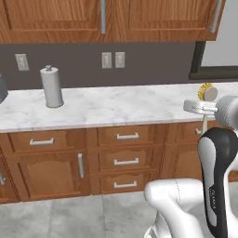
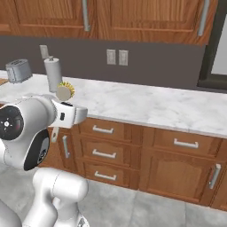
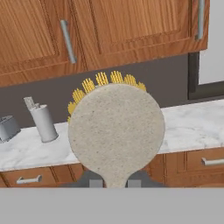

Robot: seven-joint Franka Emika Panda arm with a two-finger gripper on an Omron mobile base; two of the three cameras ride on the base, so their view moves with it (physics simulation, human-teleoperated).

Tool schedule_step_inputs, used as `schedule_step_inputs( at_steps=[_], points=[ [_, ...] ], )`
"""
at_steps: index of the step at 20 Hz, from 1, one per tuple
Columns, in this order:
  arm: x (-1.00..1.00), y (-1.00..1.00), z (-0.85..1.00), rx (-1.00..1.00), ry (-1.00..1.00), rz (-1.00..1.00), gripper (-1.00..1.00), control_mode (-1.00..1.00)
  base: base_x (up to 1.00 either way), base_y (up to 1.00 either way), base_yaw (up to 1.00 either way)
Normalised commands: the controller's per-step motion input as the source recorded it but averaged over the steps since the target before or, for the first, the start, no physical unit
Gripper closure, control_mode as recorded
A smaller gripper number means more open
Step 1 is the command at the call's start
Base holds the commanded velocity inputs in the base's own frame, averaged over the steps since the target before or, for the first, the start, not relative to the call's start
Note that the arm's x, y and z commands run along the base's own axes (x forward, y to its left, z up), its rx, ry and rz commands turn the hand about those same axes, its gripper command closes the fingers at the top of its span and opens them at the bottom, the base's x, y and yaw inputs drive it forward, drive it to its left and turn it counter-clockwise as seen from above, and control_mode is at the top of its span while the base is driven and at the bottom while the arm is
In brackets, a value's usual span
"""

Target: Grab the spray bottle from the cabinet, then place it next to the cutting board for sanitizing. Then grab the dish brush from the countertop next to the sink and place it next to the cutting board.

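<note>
Marble countertop (image 1: 116,107), fingers (image 3: 96,181) gripping dish brush (image 3: 116,131).

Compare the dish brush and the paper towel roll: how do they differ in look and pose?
The dish brush has a flat round pale disc fringed with yellow bristles; the paper towel roll is a plain grey-white cylinder. The brush is held up in the end effector; the roll stands upright on the countertop. Both are pale.
</note>
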Motion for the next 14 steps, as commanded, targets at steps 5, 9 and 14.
schedule_step_inputs(
  at_steps=[5, 9, 14],
  points=[
    [0.00, 0.00, 0.00, 0.00, 0.00, 0.00, 1.00, 1.00, 0.06, 1.00, -0.02],
    [0.00, 0.00, 0.00, 0.00, 0.00, 0.00, 1.00, 1.00, 0.16, 1.00, -0.02],
    [0.00, 0.00, 0.00, 0.00, 0.00, 0.00, 1.00, 1.00, 0.23, 1.00, -0.06]
  ],
)
